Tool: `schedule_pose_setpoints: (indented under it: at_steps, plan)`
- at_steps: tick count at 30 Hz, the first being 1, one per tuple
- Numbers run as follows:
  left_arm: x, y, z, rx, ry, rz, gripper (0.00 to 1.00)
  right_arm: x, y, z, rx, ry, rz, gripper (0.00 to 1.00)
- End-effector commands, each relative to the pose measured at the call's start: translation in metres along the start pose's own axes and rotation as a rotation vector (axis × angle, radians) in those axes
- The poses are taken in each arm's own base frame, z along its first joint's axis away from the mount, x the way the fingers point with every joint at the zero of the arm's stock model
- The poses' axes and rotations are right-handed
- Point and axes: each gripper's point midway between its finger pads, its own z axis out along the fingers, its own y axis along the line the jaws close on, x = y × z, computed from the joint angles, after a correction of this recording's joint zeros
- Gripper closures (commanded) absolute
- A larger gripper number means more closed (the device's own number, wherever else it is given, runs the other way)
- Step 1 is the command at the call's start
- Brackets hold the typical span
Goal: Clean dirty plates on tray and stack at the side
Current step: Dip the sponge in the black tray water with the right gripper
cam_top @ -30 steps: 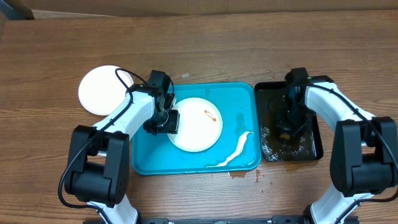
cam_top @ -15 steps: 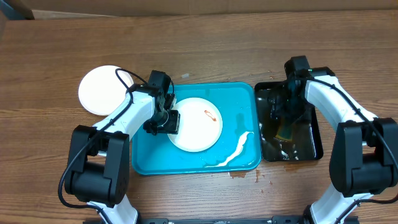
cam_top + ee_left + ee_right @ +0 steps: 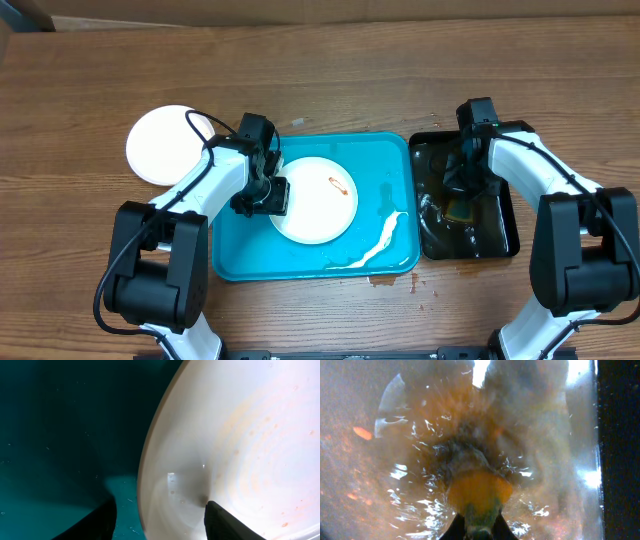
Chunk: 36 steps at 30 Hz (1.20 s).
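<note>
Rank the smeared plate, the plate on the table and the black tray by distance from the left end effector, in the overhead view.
1. Smeared plate: in the blue tray, left end effector at its rim.
2. Table plate: far left.
3. Black tray: right side.

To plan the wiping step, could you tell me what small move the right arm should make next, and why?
Probably keep squeezing with the right tool, shut on the wet yellow sponge in the black water tray, to ready it for the white round plate in the turquoise plastic tray: a brown smear shows there, and the left tool straddles its rim.
</note>
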Motion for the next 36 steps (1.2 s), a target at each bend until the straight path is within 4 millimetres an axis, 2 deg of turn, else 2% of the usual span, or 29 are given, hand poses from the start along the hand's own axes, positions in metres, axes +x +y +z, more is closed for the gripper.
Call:
schedule_pose_setpoints:
  at_steps: [1, 2, 5, 6, 9, 11, 12, 14, 17, 19, 23, 26, 36]
  plan:
    - [0.007, 0.000, 0.008, 0.002, 0.035, -0.008, 0.41, -0.008, 0.000, -0.010, 0.001, -0.019, 0.001, 0.59]
    - [0.007, 0.000, 0.008, 0.002, 0.034, -0.008, 0.38, -0.009, 0.000, -0.013, 0.001, -0.018, 0.001, 0.44]
    - [0.008, 0.000, 0.008, 0.002, 0.036, -0.009, 0.37, -0.007, -0.002, -0.016, 0.008, 0.000, -0.001, 0.21]
    - [0.008, 0.000, 0.008, 0.002, 0.039, -0.009, 0.37, -0.003, -0.003, -0.016, 0.014, 0.015, -0.002, 0.16]
    - [0.012, 0.000, 0.008, -0.001, 0.052, -0.029, 0.39, 0.007, -0.006, -0.016, 0.028, 0.053, -0.005, 0.13]
    - [0.013, 0.001, 0.008, -0.003, 0.058, -0.048, 0.43, 0.010, -0.008, -0.017, 0.033, 0.066, -0.006, 0.19]
    - [0.014, 0.001, 0.008, -0.003, 0.060, -0.061, 0.46, 0.010, -0.008, -0.017, 0.034, 0.069, -0.006, 0.26]
    - [0.013, 0.001, 0.008, -0.004, 0.059, -0.092, 0.51, 0.012, -0.007, -0.016, 0.029, 0.075, -0.007, 0.47]
    - [0.011, 0.000, 0.008, -0.004, 0.051, -0.135, 0.64, 0.014, 0.001, -0.016, -0.015, 0.087, -0.005, 0.71]
    - [0.008, 0.000, 0.008, -0.001, 0.037, -0.144, 0.73, 0.014, 0.004, -0.016, -0.034, 0.089, -0.004, 0.96]
    - [0.005, -0.001, 0.008, 0.002, 0.027, -0.143, 0.90, 0.013, 0.007, -0.016, -0.050, 0.085, -0.012, 0.96]
    - [0.006, -0.001, 0.008, 0.001, 0.028, -0.144, 0.96, 0.011, 0.008, -0.016, -0.054, 0.076, -0.069, 0.96]
    - [0.005, -0.001, 0.008, 0.002, 0.026, -0.172, 0.96, 0.004, 0.006, -0.044, -0.036, 0.092, -0.082, 0.96]
